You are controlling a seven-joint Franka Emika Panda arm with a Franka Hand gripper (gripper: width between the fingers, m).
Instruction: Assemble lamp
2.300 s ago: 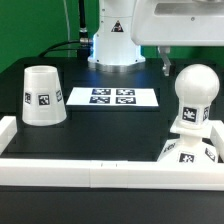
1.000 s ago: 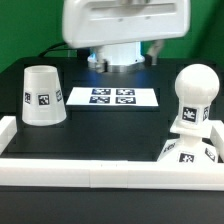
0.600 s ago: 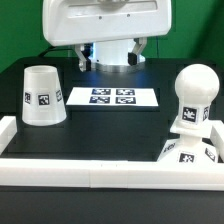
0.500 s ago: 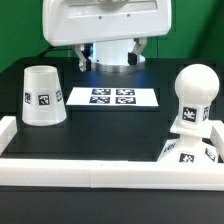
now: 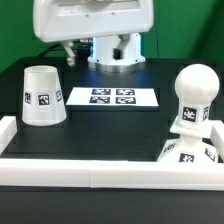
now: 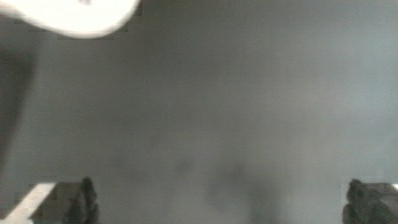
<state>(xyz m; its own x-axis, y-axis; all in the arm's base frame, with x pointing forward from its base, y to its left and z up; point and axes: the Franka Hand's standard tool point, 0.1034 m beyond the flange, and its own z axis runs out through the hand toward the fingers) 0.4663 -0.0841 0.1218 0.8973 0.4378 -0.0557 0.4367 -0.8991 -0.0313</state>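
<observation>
Arm leftward; shade (image 5: pixel 43 96) seemingly beyond jaws

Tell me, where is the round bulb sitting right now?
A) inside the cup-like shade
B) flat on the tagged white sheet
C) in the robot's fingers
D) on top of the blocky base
D: the bulb stands upright on the base, apart from the shade.

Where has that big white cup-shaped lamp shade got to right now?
In the exterior view the shade stands on the table at that view's left, rim down, beside the marker board.
</observation>
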